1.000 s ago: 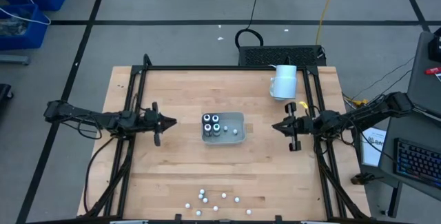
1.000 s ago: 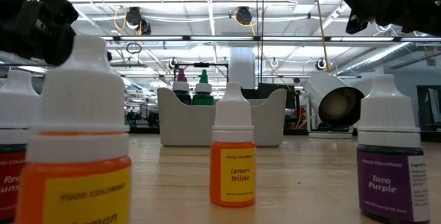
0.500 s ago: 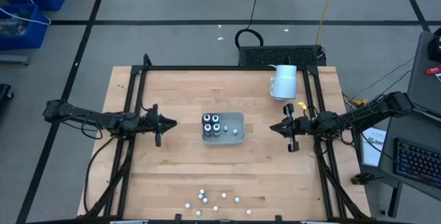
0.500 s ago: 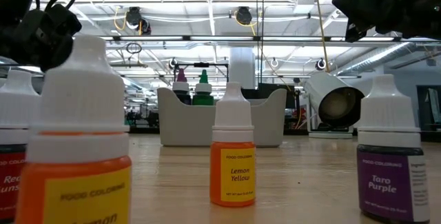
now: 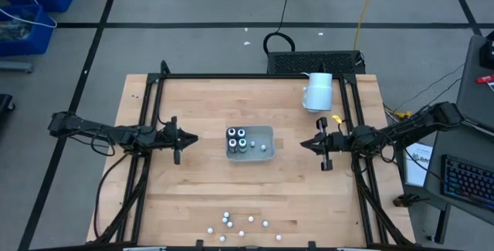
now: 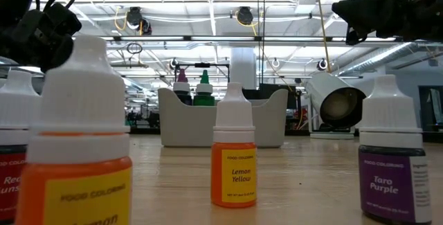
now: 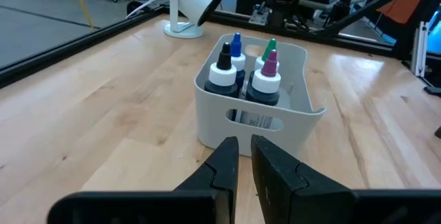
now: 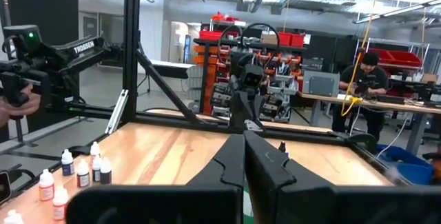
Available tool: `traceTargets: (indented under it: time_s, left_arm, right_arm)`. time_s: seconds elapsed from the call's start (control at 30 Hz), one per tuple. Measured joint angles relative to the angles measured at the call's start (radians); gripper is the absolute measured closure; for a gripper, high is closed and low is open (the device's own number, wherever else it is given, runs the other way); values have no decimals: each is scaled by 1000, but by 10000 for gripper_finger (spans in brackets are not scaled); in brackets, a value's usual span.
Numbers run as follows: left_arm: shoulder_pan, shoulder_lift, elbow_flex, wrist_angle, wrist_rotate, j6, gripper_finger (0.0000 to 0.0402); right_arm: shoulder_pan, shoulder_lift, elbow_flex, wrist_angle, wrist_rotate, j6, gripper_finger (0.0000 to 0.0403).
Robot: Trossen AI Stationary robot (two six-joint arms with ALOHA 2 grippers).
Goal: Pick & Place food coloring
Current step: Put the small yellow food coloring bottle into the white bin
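Observation:
The food coloring is in two groups. Four dark bottles with white collars and coloured tips stand upright in the pale grey tray at mid-table, with two tiny bottles beside them; the left wrist view shows these bottles in the tray. Several tiny bottles stand on the wood near the near edge, close up in the low view. My left gripper hovers slightly open left of the tray. My right gripper hovers shut right of it.
A large white mug-like cylinder lies toward the far right corner, its open end facing the low camera. Black frame rails run along both sides. Bare wood lies between the tray and the near bottles. A person sits far behind.
My right gripper has crept a little toward the tray, staying shut. The left arm has sunk slightly; the tray and the bottles have kept still.

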Motion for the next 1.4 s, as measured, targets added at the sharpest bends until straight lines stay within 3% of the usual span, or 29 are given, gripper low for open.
traceTargets:
  time_s: [0.6,1.07,1.4]
  left_arm:
    - [0,0,-2,8,2,53,355]
    - [0,0,-2,14,-103,52,355]
    - [0,0,-2,14,-103,40,355]
  right_arm:
    - [0,45,0,0,0,53,403]
    - [0,45,0,0,0,53,403]
    - [0,45,0,0,4,52,403]
